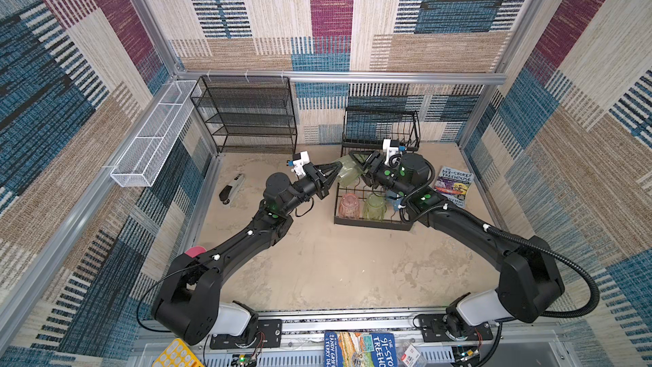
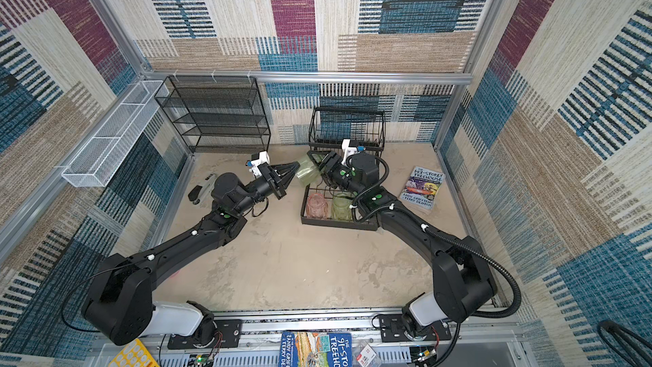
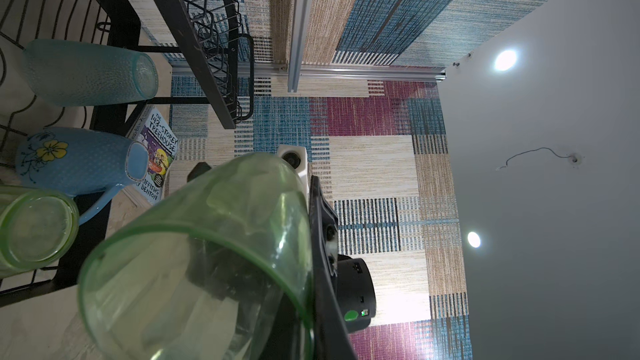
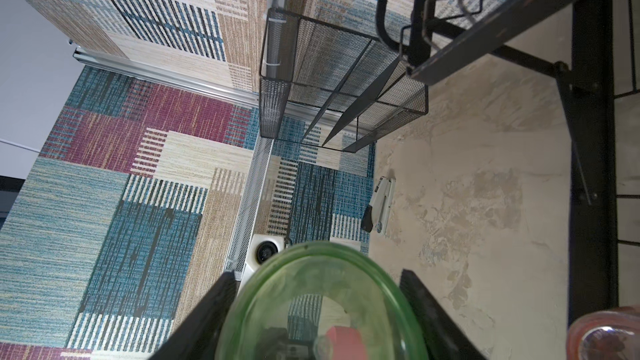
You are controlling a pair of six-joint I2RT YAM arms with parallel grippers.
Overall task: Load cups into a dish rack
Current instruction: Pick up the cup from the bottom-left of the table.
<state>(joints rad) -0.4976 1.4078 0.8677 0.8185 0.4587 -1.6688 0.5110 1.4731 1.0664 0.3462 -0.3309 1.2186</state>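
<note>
Pinches the green cup (image 1: pixel 347 170) by its rim in the left gripper (image 1: pixel 335 171), closed tight on the thin wall, to hang it tilted in the air over the far left corner of the lower tray of the dish rack (image 1: pixel 370 224). Straddles the cup's base with the right gripper (image 4: pixel 317 273), jaws apart with a sliver of gap visible on one side, likely a hand-over to allow setting it mouth down beside the pink cup (image 1: pixel 349 205) and second green cup (image 1: pixel 374 206) upturned along the near row
</note>
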